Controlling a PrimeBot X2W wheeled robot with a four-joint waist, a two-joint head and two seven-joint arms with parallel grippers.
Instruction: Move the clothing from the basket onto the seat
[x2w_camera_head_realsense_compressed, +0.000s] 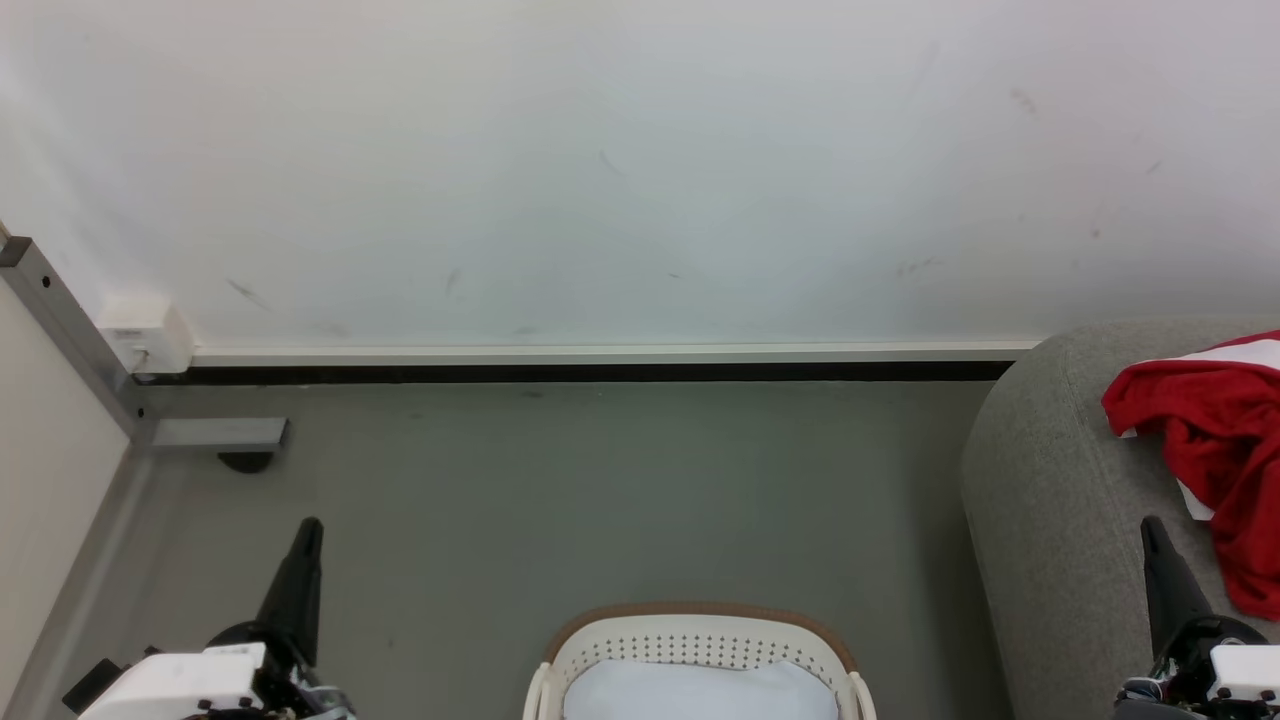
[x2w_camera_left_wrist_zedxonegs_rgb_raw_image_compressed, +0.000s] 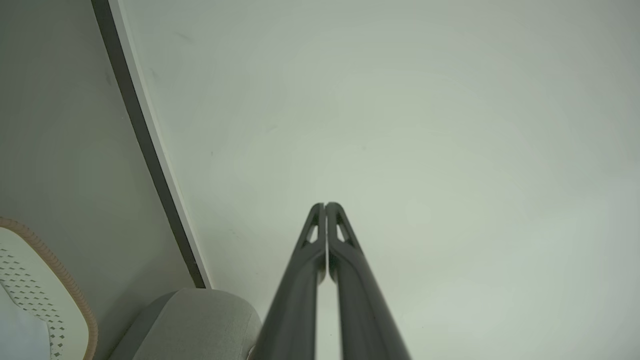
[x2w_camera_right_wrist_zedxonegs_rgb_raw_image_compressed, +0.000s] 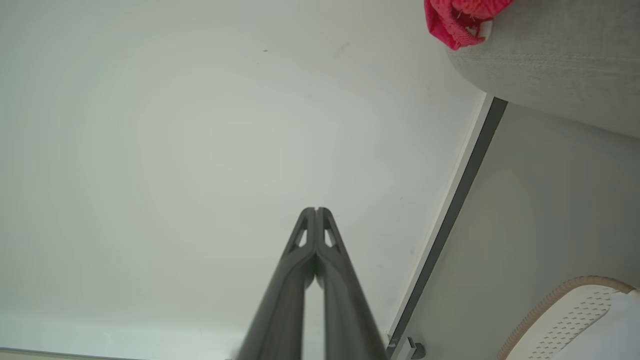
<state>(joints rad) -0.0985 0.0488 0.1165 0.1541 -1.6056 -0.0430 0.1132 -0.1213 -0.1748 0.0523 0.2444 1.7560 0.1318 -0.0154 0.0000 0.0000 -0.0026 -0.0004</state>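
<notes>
Grey woven fabric is covering the seat (x2w_camera_head_realsense_compressed: 1050, 500), which is bulging in at our right, and it is already carrying the clothing (x2w_camera_head_realsense_compressed: 1215, 420): a red heap with white bands, lying on the seat top and draping toward its front. Next in size, the basket (x2w_camera_head_realsense_compressed: 700, 612) is sitting on the floor straight ahead of us, low in the head view and well apart from the seat. What we are seeing inside it is a plain white cloth (x2w_camera_head_realsense_compressed: 700, 692) and no red, though its near part is running out of frame. We are judging the moving step done, or nearly so. Our left gripper (x2w_camera_head_realsense_compressed: 311, 525) and right gripper (x2w_camera_head_realsense_compressed: 1150, 522) are resting low at either side, jaws pressed together on nothing. Before calling it finished, we are thinking the next move calls for bending to look deeper into the basket for any red piece.
</notes>
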